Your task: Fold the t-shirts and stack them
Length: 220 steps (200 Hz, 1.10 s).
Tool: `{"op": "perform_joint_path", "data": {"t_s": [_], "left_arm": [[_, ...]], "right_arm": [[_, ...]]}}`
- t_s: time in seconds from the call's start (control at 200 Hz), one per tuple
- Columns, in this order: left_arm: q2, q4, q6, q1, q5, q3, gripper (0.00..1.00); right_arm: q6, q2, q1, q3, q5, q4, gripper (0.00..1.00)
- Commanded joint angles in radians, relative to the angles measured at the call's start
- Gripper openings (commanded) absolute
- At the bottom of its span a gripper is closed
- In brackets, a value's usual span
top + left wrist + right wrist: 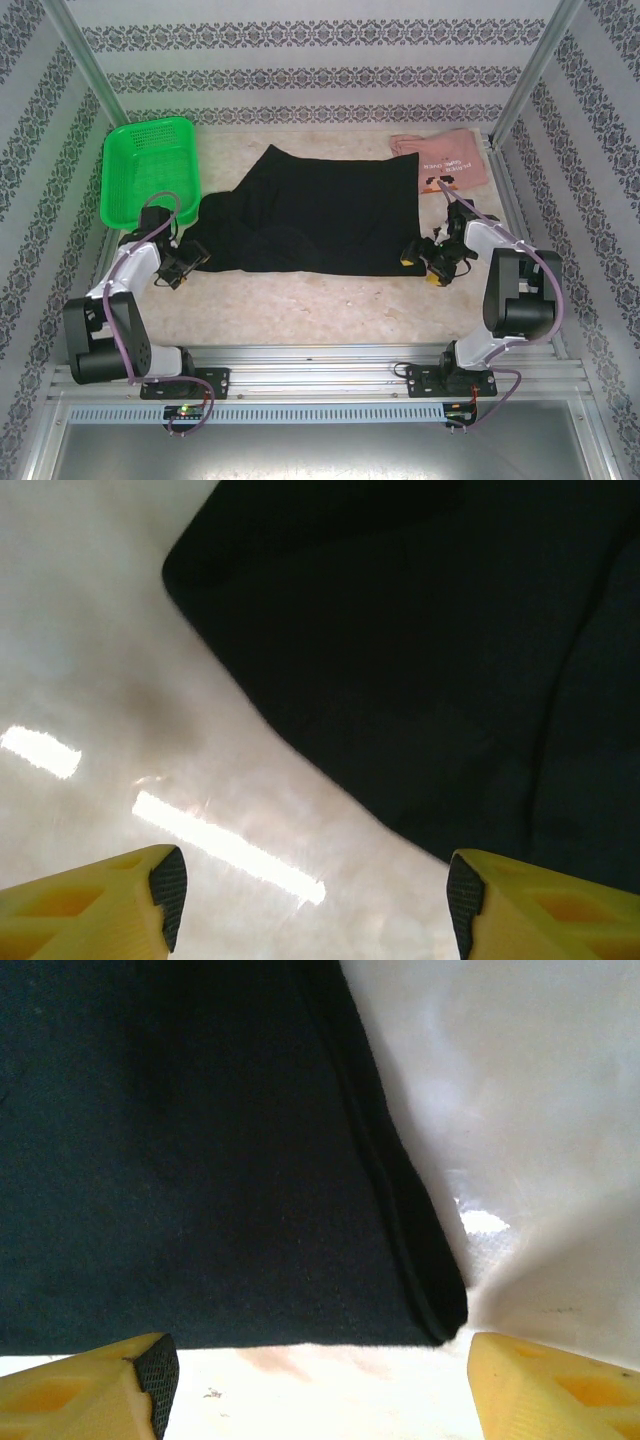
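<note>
Risk is sitting at the near hem: your left gripper (315, 880) and right gripper (320, 1370) are hanging spread, empty, by the near corners of the large plain black cloth t-shirt (320, 215) lying flat between them. Closing short, you are likely grabbing one layer only, skewing the fold.

**Black, dusty pink and green on pale cream**

The black t-shirt (320, 215), mid-frame in the top view, is plain. The pink t-shirt (440, 163), upper right, is dusty pink with small white text and a dark graphic. The basket (150, 165), upper left, is bright green mesh. The surface (300, 300) is pale cream, faintly mottled. The walls (300, 75) carry grey-and-white ornamental stripes. The left hand (315, 900) and right hand (315, 1385) have yellow fingers (80, 910) with black ribbed pads (168, 890).
</note>
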Motion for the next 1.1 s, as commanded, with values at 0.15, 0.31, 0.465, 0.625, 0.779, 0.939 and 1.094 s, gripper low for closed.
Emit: {"op": "perform_joint_path", "data": {"t_s": [0.15, 0.31, 0.465, 0.625, 0.779, 0.939, 1.094], "left_arm": [[0.085, 0.199, -0.033, 0.022, -0.058, -0.021, 0.70], [0.143, 0.253, -0.035, 0.022, -0.085, -0.027, 0.70], [0.210, 0.266, -0.020, 0.024, -0.093, -0.003, 0.41], [0.187, 0.207, 0.017, 0.028, -0.146, -0.005, 0.01], [0.017, 0.111, 0.049, 0.039, -0.204, -0.060, 0.00], [-0.127, 0.042, 0.004, 0.040, -0.174, -0.166, 0.00], [-0.272, -0.008, -0.070, 0.039, -0.155, -0.287, 0.00]], "right_arm": [[0.050, 0.049, -0.013, -0.011, -0.036, 0.080, 0.68], [0.069, 0.076, -0.012, -0.009, -0.039, 0.081, 0.56], [0.065, 0.100, -0.015, 0.009, -0.006, 0.065, 0.30], [0.058, 0.064, -0.035, 0.016, 0.025, 0.028, 0.02], [0.028, 0.004, -0.068, 0.027, 0.082, -0.050, 0.00], [0.036, -0.038, -0.081, 0.004, 0.109, -0.092, 0.00], [0.065, -0.066, -0.084, -0.049, 0.141, -0.098, 0.00]]}}
